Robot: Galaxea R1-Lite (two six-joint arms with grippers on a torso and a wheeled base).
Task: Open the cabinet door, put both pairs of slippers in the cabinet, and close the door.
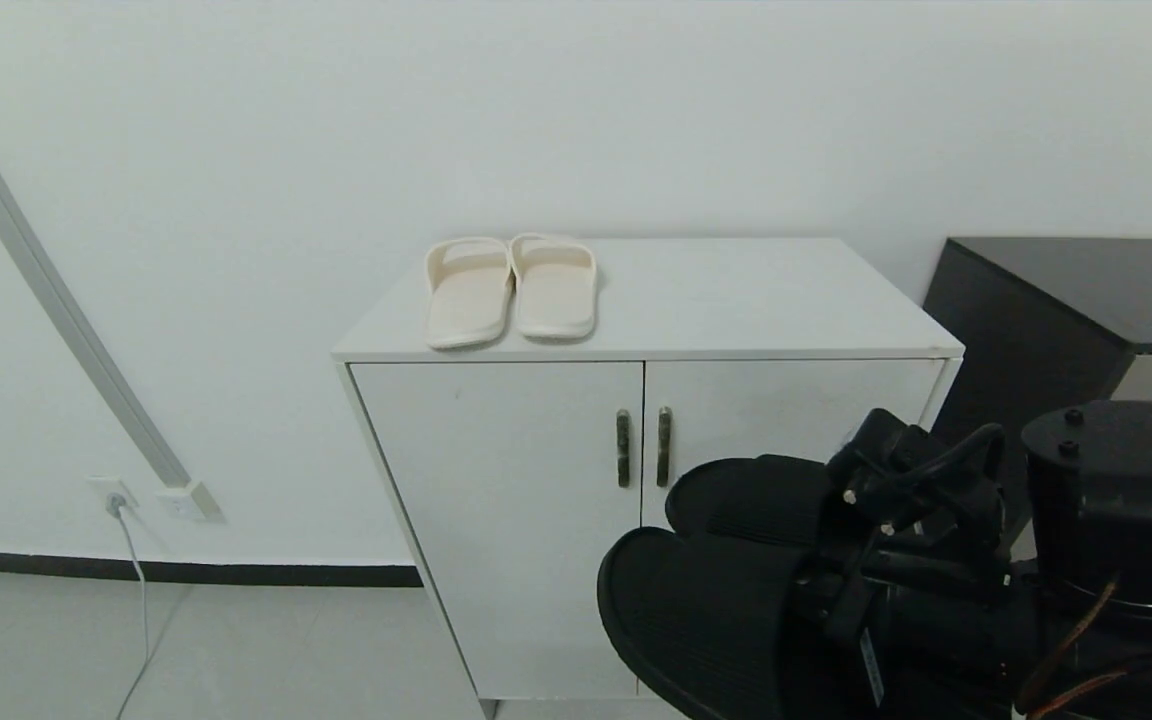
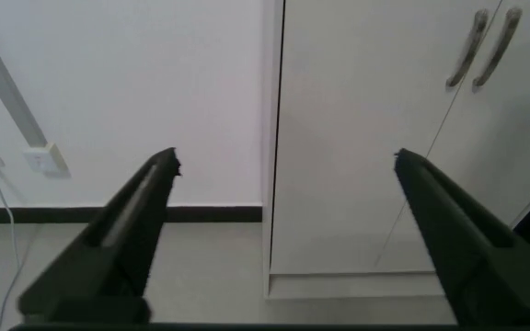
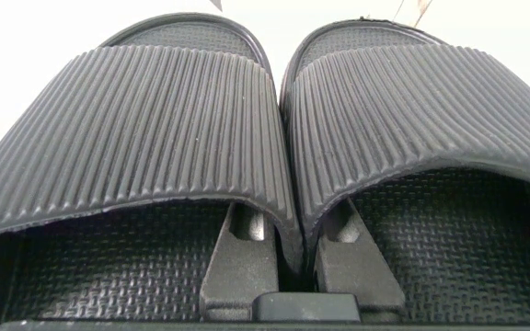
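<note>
R fingers (image 3: pixel 242 262) pinch 2 black slippers (image 1: pixel 706 600); L fingers (image 2: pixel 127 221) spread; 2 cream slippers (image 1: pixel 511 288) atop cabinet (image 1: pixel 736 300).

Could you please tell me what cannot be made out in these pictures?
- Inside of the cabinet: head view, hidden behind both shut doors.
- Lower part of the right door: head view, largely covered by the black slippers.
- Tips of the right gripper: right wrist view, tucked under the slipper straps.
- End of the lower black slipper: head view, cut off by the bottom edge.
</note>
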